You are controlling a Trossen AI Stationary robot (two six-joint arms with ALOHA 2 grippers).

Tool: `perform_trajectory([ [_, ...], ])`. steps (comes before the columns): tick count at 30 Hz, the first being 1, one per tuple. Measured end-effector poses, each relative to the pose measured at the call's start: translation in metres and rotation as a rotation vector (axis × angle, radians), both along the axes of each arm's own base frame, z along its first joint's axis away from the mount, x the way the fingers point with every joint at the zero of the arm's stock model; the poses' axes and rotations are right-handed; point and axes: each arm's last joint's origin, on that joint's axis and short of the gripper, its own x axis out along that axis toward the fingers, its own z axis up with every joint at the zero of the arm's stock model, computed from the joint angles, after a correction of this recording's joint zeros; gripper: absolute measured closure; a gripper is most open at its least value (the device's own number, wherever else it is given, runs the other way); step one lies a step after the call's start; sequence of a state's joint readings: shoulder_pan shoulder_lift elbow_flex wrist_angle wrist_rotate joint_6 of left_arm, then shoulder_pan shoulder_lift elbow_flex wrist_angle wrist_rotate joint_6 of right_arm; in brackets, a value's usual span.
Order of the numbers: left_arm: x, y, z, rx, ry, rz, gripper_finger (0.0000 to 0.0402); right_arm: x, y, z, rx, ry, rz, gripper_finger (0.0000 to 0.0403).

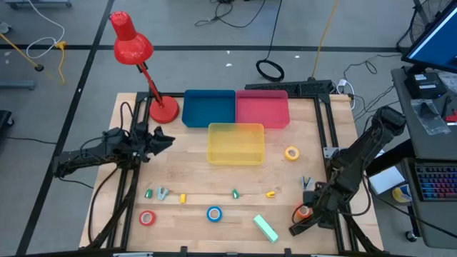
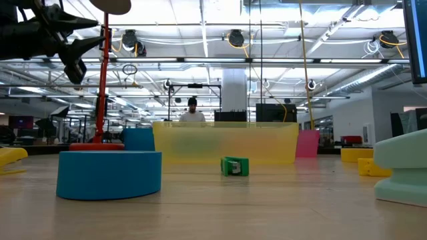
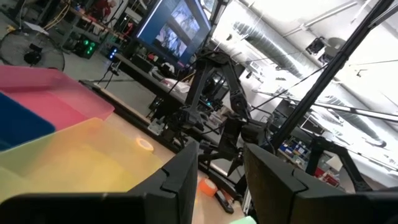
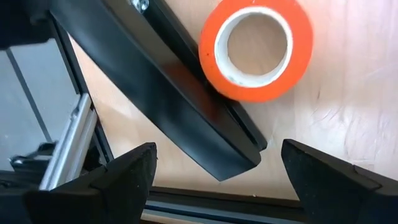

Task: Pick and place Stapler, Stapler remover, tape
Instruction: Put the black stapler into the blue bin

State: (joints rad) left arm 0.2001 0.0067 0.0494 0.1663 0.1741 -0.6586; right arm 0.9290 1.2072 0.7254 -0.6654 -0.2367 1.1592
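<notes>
High view: I see the right gripper [image 1: 305, 216] low at the tabletop's [image 1: 221, 182] right edge, over the orange tape [image 1: 304, 211]. The left gripper [image 1: 163, 139] hovers beside the yellow bin [image 1: 235, 143].

Right wrist view: fingers [image 4: 118, 177] spread wide, orange tape [image 4: 255, 48] unheld, touching a black stapler [image 4: 168, 87].

Left wrist view: fingers [image 3: 177, 183] partly apart, empty.

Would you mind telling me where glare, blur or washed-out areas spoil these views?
Left wrist view: the ceiling is blown out white, and the left claw sits dark against it. Low view: the blue tape is close and soft, and the ceiling lamps flare. Right wrist view: the orange tape is sharp. High view: evenly lit.
</notes>
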Motion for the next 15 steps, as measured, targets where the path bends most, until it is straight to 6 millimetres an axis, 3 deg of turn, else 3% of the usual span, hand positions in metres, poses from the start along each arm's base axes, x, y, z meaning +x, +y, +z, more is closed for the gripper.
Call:
perform_trajectory([
  [15,0.0,0.0,-0.002,-0.002,0.021,0.001,0.0268,-0.001,0.017,-0.037,-0.165,0.056,0.155,0.0065],
])
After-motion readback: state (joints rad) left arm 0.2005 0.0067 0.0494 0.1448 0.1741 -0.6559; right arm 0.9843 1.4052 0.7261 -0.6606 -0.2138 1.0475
